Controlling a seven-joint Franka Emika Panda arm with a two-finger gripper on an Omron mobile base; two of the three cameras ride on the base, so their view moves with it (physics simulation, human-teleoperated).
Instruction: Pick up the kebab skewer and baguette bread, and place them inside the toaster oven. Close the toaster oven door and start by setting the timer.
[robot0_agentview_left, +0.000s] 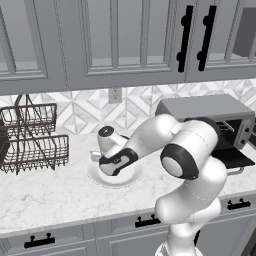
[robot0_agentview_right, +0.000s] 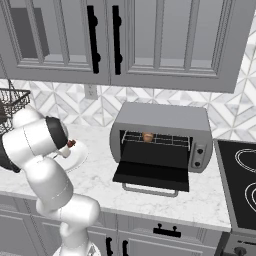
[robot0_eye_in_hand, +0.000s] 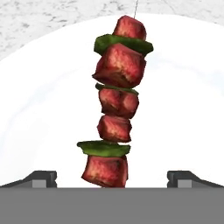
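Hand view shows the kebab skewer (robot0_eye_in_hand: 115, 109) lying on the white plate (robot0_eye_in_hand: 183, 96), its long axis running straight away between the spread, empty fingers (robot0_eye_in_hand: 42, 178), centred for a grasp, while the baguette bread (robot0_agentview_right: 148, 136) already sits in the toaster oven (robot0_agentview_right: 165, 120).

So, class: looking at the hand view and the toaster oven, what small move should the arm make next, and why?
Probably lower slightly and close on the kebab skewer. The gripper is open, its fingertips straddling the skewer's near end as it lies on the white plate. The baguette bread already sits on the rack of the toaster oven, whose door hangs open.
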